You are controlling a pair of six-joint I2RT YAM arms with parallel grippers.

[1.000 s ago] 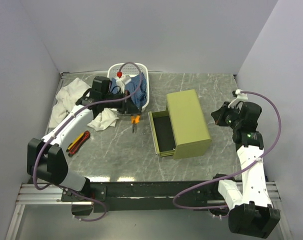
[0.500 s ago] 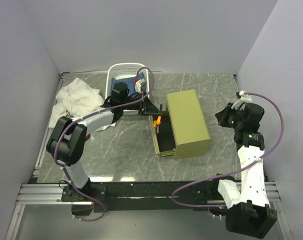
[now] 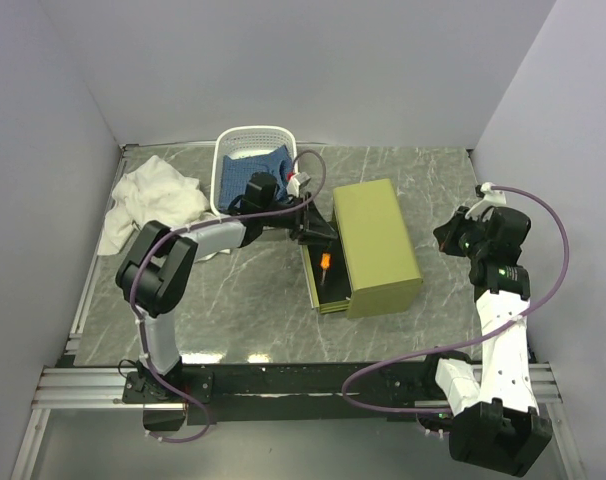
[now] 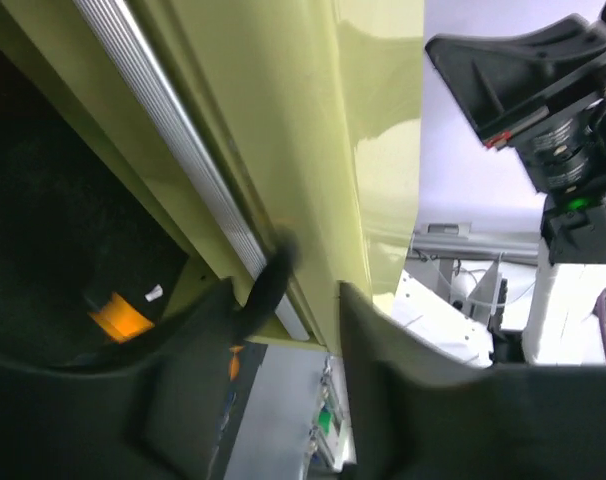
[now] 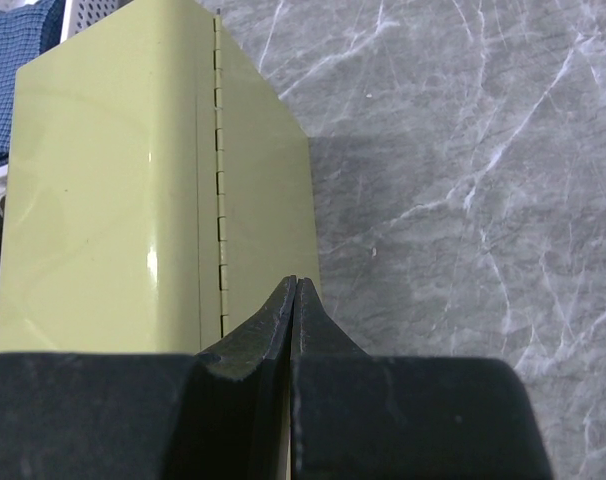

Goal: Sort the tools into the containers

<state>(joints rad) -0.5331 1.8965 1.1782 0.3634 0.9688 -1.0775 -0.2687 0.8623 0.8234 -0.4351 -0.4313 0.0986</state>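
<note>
Left gripper is reached way out over the open drawer of the green chest. Its jaws are parted to a middling gap, and I can't see anything pinched between the fingers. There's a dark blur in that gap on the wrist cam, no idea what it is.

The pliers are down in the drawer, just at 6 o'clock from that gripper. The orange handle and a grey metal end show against the dark drawer floor. It looks like it runs roughly 12 to 6, along the drawer, with the metal nose at the 6 o'clock end.

The chest's long axis goes about 11 to 5, and the drawer sticks out of its 9 o'clock side. The basket with the blue fabric sits at 10 o'clock from the chest, with the white cloth beyond it at 9.

Right gripper is pinched fully closed on nothing, off the chest's 3 o'clock side and aimed at it.
</note>
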